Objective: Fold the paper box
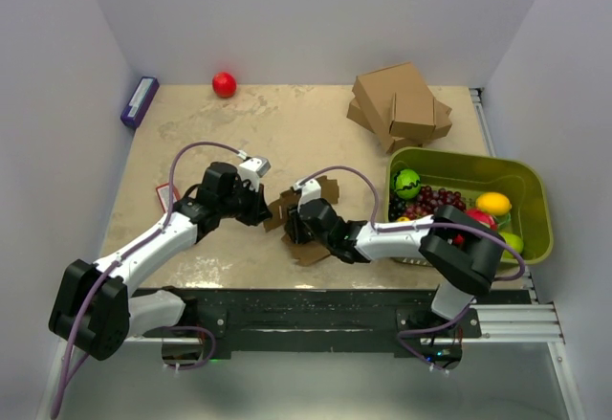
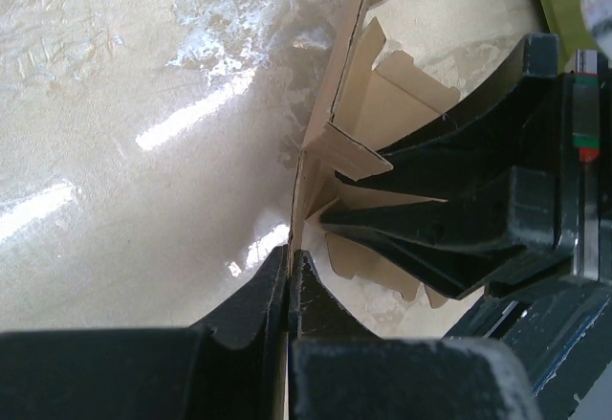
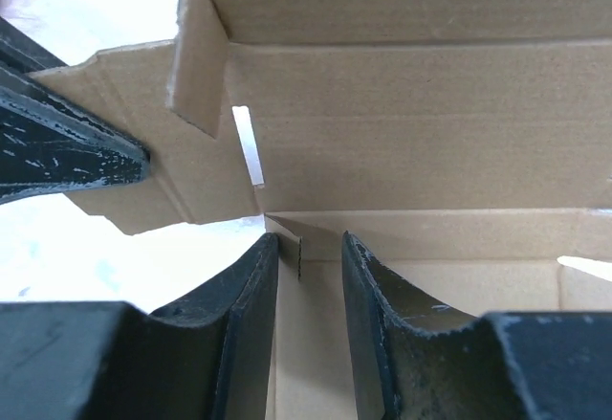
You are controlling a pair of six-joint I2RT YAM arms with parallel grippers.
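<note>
Only the left pincer point(image 2: 290, 281) pinches the thin brown die-cut cardboard paper box point(image 1: 304, 214), so I'd fold slowly along creases without tearing.

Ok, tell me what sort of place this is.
Probably a lab test cell for robot trials: plain white walls box in a small table, and props are laid out, a stack of boxes and a green bin of fruit.

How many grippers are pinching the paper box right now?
1. The left gripper clamps an upright panel of the paper box edge-on; the right gripper straddles another wall from the box's right side.
</note>
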